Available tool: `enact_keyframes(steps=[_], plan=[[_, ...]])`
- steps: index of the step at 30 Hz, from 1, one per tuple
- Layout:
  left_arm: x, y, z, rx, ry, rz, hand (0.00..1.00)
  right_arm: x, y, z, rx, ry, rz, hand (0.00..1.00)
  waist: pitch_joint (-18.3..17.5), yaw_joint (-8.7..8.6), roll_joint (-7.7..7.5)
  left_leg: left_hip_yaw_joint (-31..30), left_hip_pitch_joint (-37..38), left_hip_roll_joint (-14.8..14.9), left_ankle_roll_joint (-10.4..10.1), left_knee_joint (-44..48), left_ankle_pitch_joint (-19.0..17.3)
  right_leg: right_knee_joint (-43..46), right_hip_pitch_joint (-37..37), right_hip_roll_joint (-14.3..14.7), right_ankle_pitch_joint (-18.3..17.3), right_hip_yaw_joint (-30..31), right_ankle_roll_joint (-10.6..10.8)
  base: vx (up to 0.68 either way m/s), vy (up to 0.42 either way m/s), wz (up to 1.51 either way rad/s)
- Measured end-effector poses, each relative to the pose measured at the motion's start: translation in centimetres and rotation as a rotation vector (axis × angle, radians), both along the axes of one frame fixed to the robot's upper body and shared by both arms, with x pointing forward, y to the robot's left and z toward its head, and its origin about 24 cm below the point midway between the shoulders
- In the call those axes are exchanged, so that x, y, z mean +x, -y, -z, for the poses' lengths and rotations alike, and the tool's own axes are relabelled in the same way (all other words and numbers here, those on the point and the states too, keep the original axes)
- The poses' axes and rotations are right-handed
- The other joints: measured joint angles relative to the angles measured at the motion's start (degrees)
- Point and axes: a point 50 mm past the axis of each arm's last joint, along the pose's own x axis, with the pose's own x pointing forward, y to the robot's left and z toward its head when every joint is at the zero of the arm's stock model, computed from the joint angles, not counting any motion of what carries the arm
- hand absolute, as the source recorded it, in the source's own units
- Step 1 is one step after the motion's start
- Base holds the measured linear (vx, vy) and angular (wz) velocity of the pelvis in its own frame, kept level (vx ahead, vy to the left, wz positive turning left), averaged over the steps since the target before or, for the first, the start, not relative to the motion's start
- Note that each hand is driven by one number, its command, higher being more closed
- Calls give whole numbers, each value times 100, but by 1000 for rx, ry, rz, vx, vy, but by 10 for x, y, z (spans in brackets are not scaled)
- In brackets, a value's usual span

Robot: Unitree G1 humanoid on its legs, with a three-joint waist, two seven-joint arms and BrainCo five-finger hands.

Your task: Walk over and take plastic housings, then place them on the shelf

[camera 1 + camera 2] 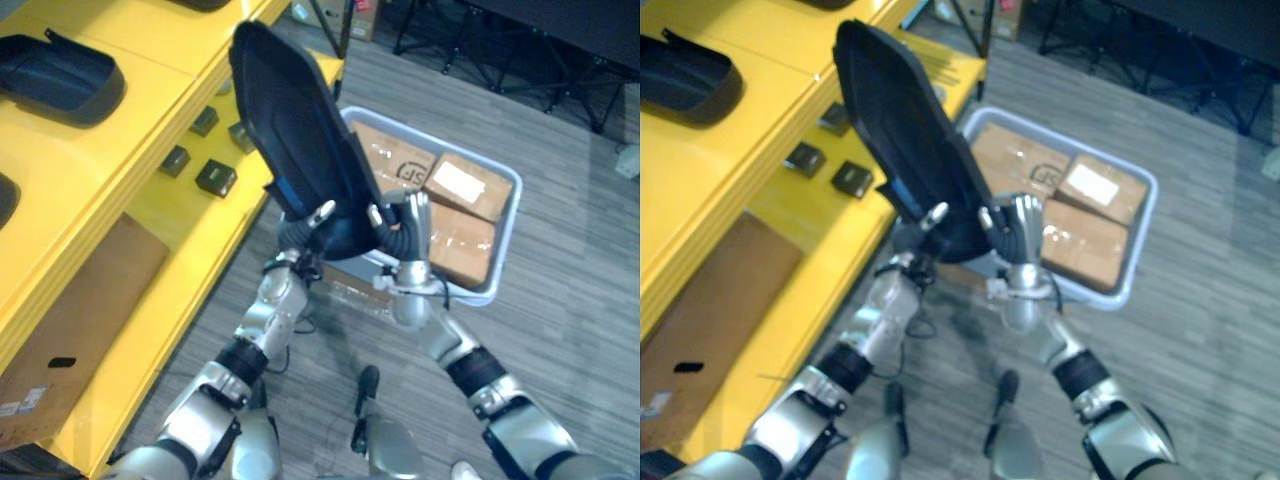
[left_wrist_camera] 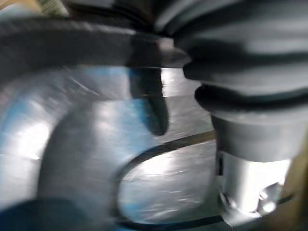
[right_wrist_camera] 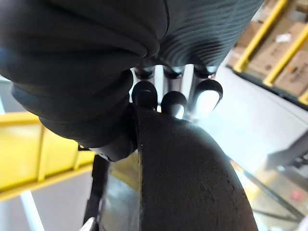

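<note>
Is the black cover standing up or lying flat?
Standing up, tilted: left hand and right hand grip the black cover at its bottom; the top leans toward the yellow shelf.

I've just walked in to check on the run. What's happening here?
The robot holds a large dark plastic housing up in both hands, the left hand and right hand gripping its lower end, beside the yellow shelf. A second housing lies on the shelf's upper level. A grey bin of cardboard boxes sits on the floor nearby.

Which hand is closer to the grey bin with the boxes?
Right. The right hand grips the black housing just by the bin; the left hand grips the housing's other side, toward the yellow shelf.
</note>
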Motion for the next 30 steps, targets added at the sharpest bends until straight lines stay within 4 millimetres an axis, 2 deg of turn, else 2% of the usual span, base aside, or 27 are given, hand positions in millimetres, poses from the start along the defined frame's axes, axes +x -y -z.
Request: enact_keyframes(steps=[5,15,16,19,21,25,27,30], plan=[[1,-9,-1,-65,39,-10,100,-8,-6,6,33,-2,-44,100,0,-2,0,8,6,1,0,0,0,0,-1,-1,0,-2,0,0,0,0],[-1,-7,0,-82,78,23,100,-16,-5,9,74,12,-54,100,-1,-16,-2,96,122,-1,0,-87,1,0,24,-9,-1,35,1,6,6,-3],[-2,-6,0,-74,80,27,100,-17,-4,10,80,10,-52,0,-1,-17,-2,101,134,-1,0,-94,1,0,27,-9,-1,36,1,0,0,0],[-3,-6,-1,-49,97,25,100,-23,-2,18,93,-5,-71,0,-3,-16,-5,118,231,-5,-6,-178,7,0,82,-9,-7,40,5,2,3,-1],[-4,-10,-5,-66,119,-1,100,-32,2,33,88,-65,-76,0,-38,-6,-8,115,335,-3,-8,-209,5,-2,183,-6,-35,28,11,0,0,0],[-10,-12,-15,28,198,-39,100,-47,2,52,124,-147,-109,0,-248,19,-28,115,418,-7,-11,-289,8,-6,241,-6,-68,15,30,0,0,0],[-22,-10,-25,63,276,-63,100,-60,-8,68,75,-237,-188,0,-445,38,-41,121,549,-11,-33,-401,29,-7,321,-5,-104,7,53,40,4,1],[-32,-2,-34,173,360,-91,100,-72,-27,78,52,-347,-320,0,-661,85,-50,126,710,-9,-36,-481,30,-9,446,-8,-143,0,67,12,0,1]])
